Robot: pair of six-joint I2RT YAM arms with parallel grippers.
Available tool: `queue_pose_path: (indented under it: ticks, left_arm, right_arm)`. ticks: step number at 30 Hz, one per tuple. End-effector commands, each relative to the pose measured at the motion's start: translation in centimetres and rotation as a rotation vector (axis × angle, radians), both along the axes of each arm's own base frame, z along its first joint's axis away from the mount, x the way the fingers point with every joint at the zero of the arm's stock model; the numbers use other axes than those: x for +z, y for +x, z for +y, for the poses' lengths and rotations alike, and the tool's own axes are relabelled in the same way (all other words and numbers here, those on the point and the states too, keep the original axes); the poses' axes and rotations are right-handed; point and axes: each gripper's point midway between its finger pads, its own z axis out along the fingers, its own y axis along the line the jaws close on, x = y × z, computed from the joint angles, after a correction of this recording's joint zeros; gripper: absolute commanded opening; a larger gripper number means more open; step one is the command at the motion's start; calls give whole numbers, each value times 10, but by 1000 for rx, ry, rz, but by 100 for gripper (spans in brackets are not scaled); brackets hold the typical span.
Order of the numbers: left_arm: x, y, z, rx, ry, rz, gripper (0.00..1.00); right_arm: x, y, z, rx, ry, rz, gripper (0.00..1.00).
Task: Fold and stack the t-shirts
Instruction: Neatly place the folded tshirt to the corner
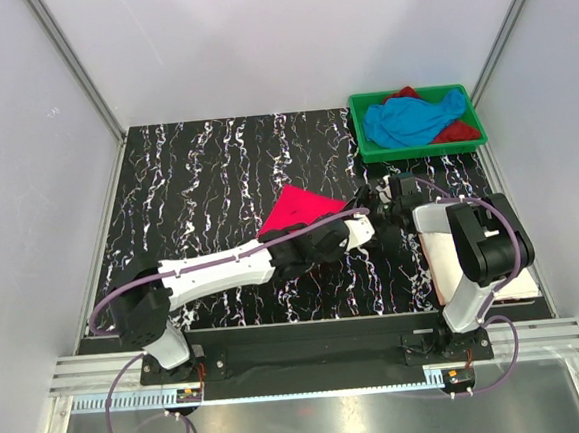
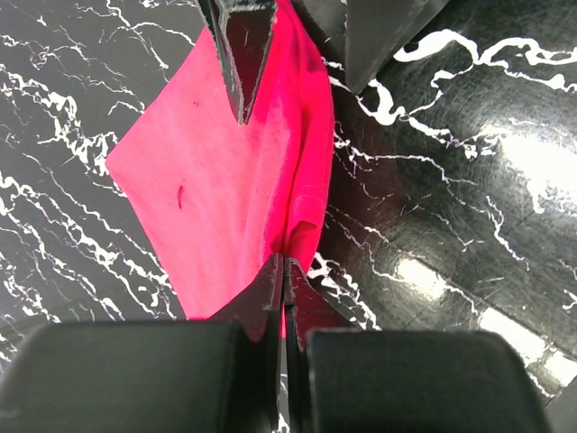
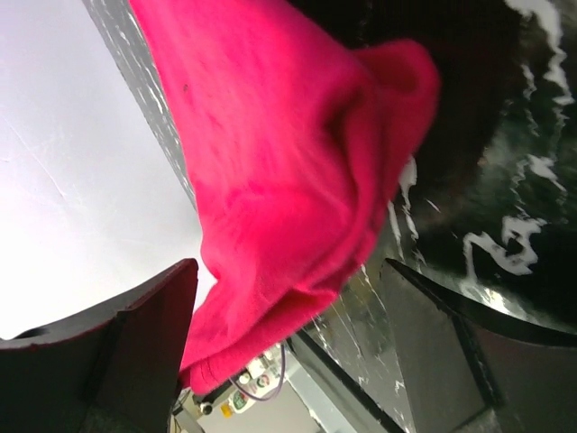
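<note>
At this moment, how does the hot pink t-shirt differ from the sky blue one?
The hot pink t-shirt is out over the table, the sky blue t-shirt in the green tray. The pink one is pinched at an edge by the shut left hand; the blue one is ungripped. The pink one spreads as a sheet; the blue one is bunched on a dark red shirt. Both are plain cloth.

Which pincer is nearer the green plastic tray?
Right. The right pincer hovers before the near-left corner of the green plastic tray; the left pincer, shut on the hot pink t-shirt, lies farther back toward the bases.
</note>
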Motion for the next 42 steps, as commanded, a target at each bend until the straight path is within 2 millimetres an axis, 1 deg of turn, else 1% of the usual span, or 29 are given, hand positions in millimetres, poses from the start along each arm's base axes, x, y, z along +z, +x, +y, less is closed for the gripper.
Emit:
queue_pose_path:
  ticks: [1,2,3,6,11,14,17,20,23,24,26,27,28,29,30,31,32,33,34,35,36,37,38,40,41,42]
  left_arm:
    - [42,5,-10,-24,-95,-46,0]
    - [41,5,-9,-25,-91,-46,0]
    - [42,5,-8,-29,-90,-46,0]
    - [47,5,-7,-31,-96,-53,0]
    - [50,7,-5,-28,-103,-55,0]
    - [51,6,-4,-27,-102,-54,0]
    - [53,5,-2,-29,-104,-55,0]
    - [53,5,-1,-34,-98,-55,0]
    - [54,4,0,-38,-98,-52,0]
    - [54,3,0,-38,-100,-50,0]
    - [52,0,0,-40,-106,-31,0]
    - [49,-5,-1,-50,-109,-10,0]
    - [46,-8,0,-53,-113,5,0]
    - [42,-13,-1,-57,-123,35,0]
    - [34,-20,1,-62,-114,59,0]
    - [34,-26,1,-69,-128,74,0]
    - [29,-35,1,-66,-144,105,8]
    - [16,-56,0,-122,-142,168,17]
    - [18,-63,-4,-133,-181,174,25]
    - [24,-70,-3,-98,-242,204,35]
    - [18,-80,-1,-99,-268,261,38]
    - [22,-83,-2,-48,-335,302,40]
    - [32,-86,2,-27,-386,314,41]
    - [40,-85,10,45,-446,325,42]
    - [47,-86,14,98,-496,343,42]
    - [61,-86,20,119,-549,331,42]
  right_arm:
    - [1,15,3,-50,-4,-56,88]
    - [-2,15,3,-58,-2,-49,87]
    - [0,18,4,-70,8,-60,87]
    - [-6,19,2,-86,-10,-64,85]
    - [-19,13,2,-110,-11,-29,84]
    - [-25,15,1,-131,-18,-34,84]
    - [-29,23,-1,-145,-37,-45,82]
    - [-29,33,0,-153,-46,-68,79]
    - [-23,40,4,-145,-29,-106,69]
    - [-21,42,6,-140,-26,-114,63]
    - [-19,42,7,-131,-34,-129,57]
    - [-18,44,7,-120,-45,-143,51]
    - [-18,44,8,-110,-49,-149,39]
    - [-18,42,8,-92,-61,-158,33]
    - [-16,44,7,-85,-71,-169,24]
    - [-16,45,7,-78,-83,-170,17]
    - [-16,40,6,-64,-108,-148,3]
    - [-12,44,6,-48,-141,-184,0]
    - [-11,43,6,-42,-165,-189,0]
    - [-9,36,3,-33,-203,-168,0]
    - [-6,41,-3,-36,-262,-194,0]
    - [-5,37,-2,-26,-295,-191,0]
    - [-2,26,-8,-22,-333,-154,0]
    - [-1,22,-24,-60,-434,-149,0]
    - [2,10,-34,-71,-479,-108,0]
    - [4,13,-46,-118,-543,-103,0]
